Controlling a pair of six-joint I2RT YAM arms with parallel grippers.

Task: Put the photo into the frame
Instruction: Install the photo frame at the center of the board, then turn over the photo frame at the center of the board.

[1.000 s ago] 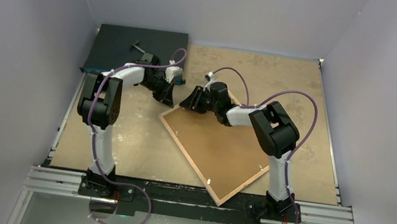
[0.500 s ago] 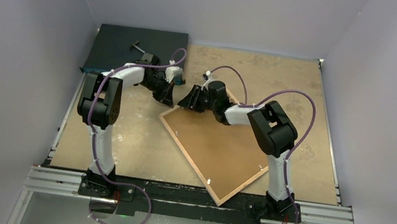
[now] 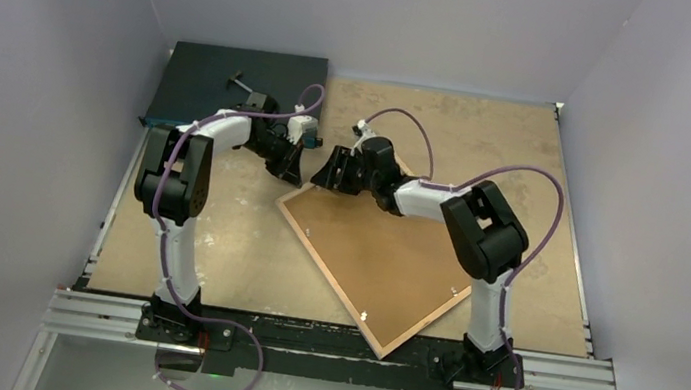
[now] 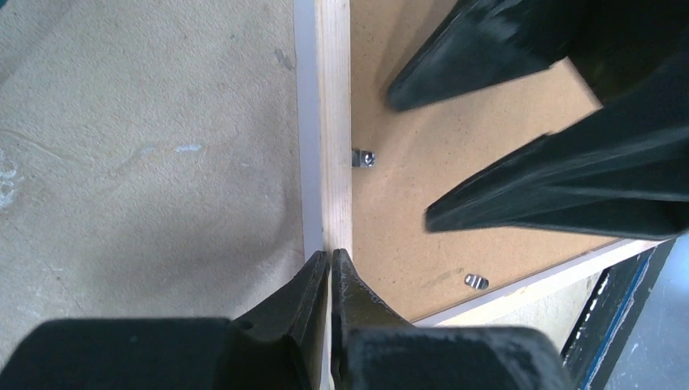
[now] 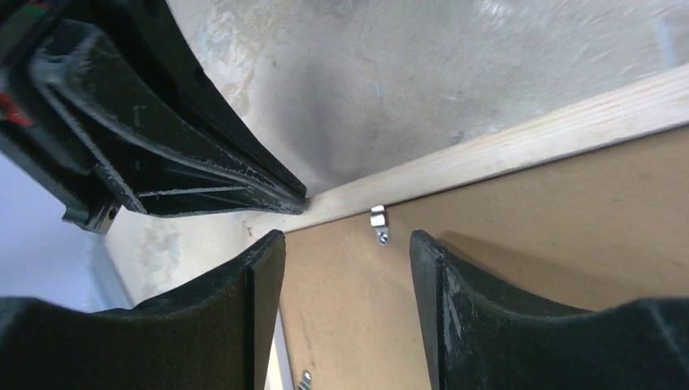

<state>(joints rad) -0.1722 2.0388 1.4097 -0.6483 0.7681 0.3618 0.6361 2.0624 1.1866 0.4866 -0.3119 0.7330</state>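
Note:
The frame (image 3: 326,275) lies back up and turned diagonally on the table, with the plain brown backing board (image 3: 379,255) set in it. The photo is hidden. My left gripper (image 3: 286,172) is shut, its tips (image 4: 331,256) resting on the frame's light wood rim (image 4: 333,122) near the far left corner. My right gripper (image 3: 324,174) is open and empty above the backing board (image 5: 528,219), its jaws (image 5: 348,244) on either side of a small metal clip (image 5: 379,223) at the rim (image 5: 528,138). The two grippers are close together.
A dark blue-green mat (image 3: 203,96) lies at the back left with a small dark tool (image 3: 238,80) on it. More metal clips (image 4: 477,282) sit along the frame's inner edge. Grey walls close in the table on the left, back and right.
My right gripper has opened wider at the frame's far corner, near the left gripper. The left arm and the frame have not moved.

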